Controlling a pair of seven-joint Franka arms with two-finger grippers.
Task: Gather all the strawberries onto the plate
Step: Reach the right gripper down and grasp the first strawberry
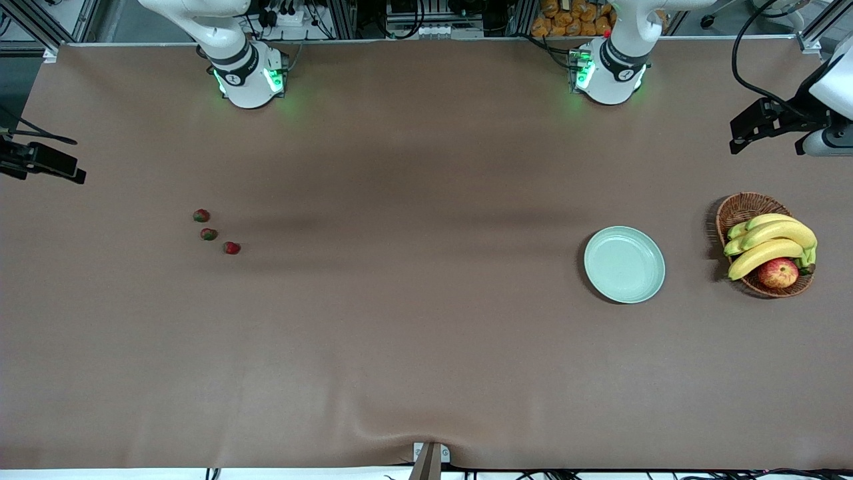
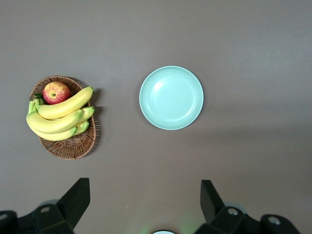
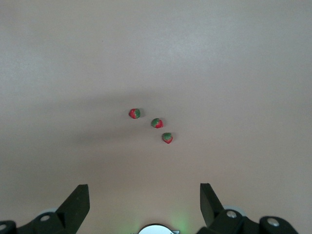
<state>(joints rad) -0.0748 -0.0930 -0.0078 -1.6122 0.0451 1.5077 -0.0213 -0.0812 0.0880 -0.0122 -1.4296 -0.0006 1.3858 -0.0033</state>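
1. Nearest the camera you have the plate (image 1: 624,264), bare inside and lying flat toward the left arm's end of the table. No berry is in it in either the front or the left wrist view.
2. Just beside the plate, closer to the table's end, sits the basket (image 1: 744,208) with bananas (image 1: 773,240) and an apple (image 1: 778,273). None of that is yours to move.
3. All three strawberries lie toward the right arm's end, well apart from the plate. They form a short slanted row: berry one (image 1: 232,248) nearest the camera, berry two (image 1: 208,234) in the middle, berry three (image 1: 201,215) farthest. They sit close together but not touching, each on its side on the cloth.
4. The left gripper (image 2: 145,195) hangs high over the plate and basket area, fingers spread wide, holding nothing.
5. The right gripper (image 3: 145,195) hangs high over the three berries, fingers likewise spread wide and empty.
6. Progress, as you can judge it: zero of three collected. Nothing is grasped and nothing is delivered.
7. Left to do: three picks and three drops into the plate. The right arm looks better placed for the picks, but the plate is a long reach for it, so expect either a long carry or a handover.
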